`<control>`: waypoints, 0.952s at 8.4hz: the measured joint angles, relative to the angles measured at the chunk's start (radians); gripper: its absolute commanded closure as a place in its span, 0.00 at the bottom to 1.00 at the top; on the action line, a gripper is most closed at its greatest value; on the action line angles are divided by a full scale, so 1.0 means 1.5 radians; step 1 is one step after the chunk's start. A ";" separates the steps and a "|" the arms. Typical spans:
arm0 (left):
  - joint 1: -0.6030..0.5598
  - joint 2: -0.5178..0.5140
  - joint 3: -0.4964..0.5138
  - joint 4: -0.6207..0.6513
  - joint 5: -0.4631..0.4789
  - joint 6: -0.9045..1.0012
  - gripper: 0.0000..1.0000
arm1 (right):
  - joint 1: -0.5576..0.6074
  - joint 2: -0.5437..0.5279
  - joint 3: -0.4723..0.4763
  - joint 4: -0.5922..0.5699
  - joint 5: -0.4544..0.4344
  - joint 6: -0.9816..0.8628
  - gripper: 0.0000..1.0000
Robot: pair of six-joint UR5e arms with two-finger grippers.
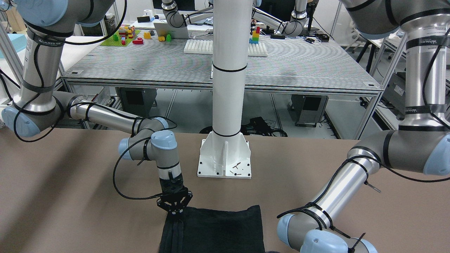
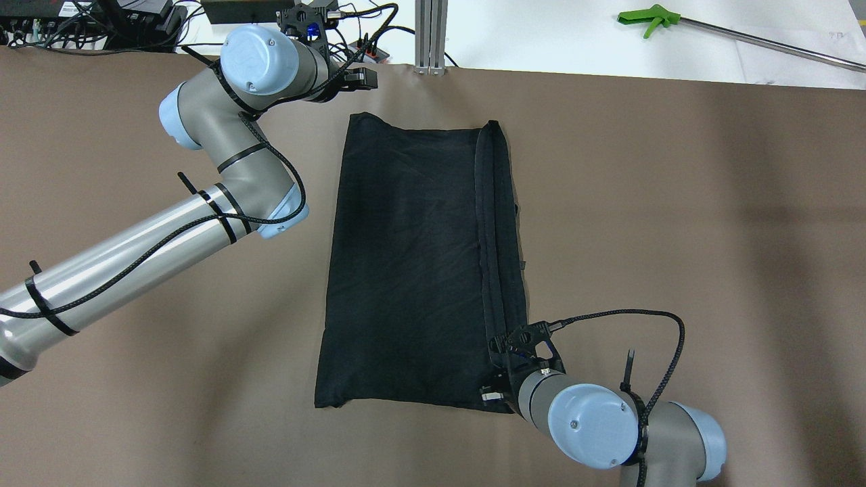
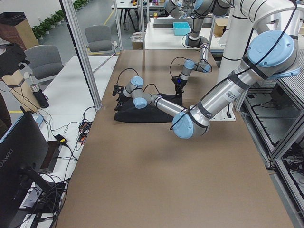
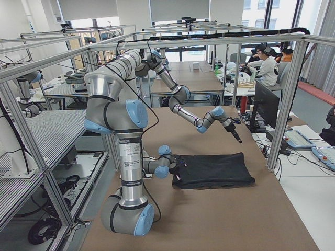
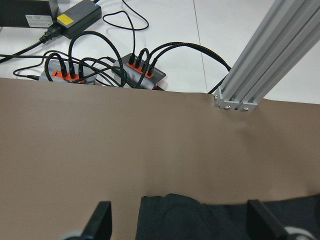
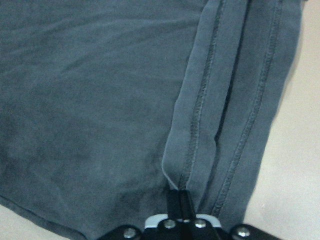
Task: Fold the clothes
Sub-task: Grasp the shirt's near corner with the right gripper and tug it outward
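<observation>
**One black cloth (image 2: 413, 264) flat on the table, one corner pinched**

One piece of thin, matte black fabric lies spread on the brown table (image 2: 676, 237), roughly in the middle, in front of the base plate (image 1: 225, 161) of the white pillar (image 1: 228, 70). It is a long rectangle with one short end towards the robot. Along the robot's right side a narrow strip is folded over onto the rest, and its stitched hems run in parallel lines the length of that edge. The main panel is mostly smooth, with light creases.

The right gripper (image 6: 179, 200) is down at the cloth's near-right corner. Its two fingers are pressed together on the folded hem strip, gripping the fabric at the near end of the fold.

The left gripper (image 5: 180, 221) hangs above the table just beyond the cloth's far-left corner, apart from the fabric. Its fingers (image 5: 100, 222) stand wide apart with nothing between them. In its wrist view that corner of the cloth shows below, between the two fingers.

Past the far edge of the table an aluminium post (image 5: 260, 65) rises from a white surface. A tangle of black cables (image 5: 100, 60) lies there too, and a green-handled tool (image 2: 653, 17) lies further to the robot's right.
</observation>
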 measured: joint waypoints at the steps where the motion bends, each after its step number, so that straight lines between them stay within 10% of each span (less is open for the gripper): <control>1: 0.000 0.000 0.000 0.000 0.000 0.000 0.05 | 0.000 0.000 0.002 0.001 0.000 0.015 1.00; 8: 0.001 -0.001 -0.001 0.001 0.001 -0.001 0.06 | 0.060 -0.075 0.016 0.051 0.044 0.037 1.00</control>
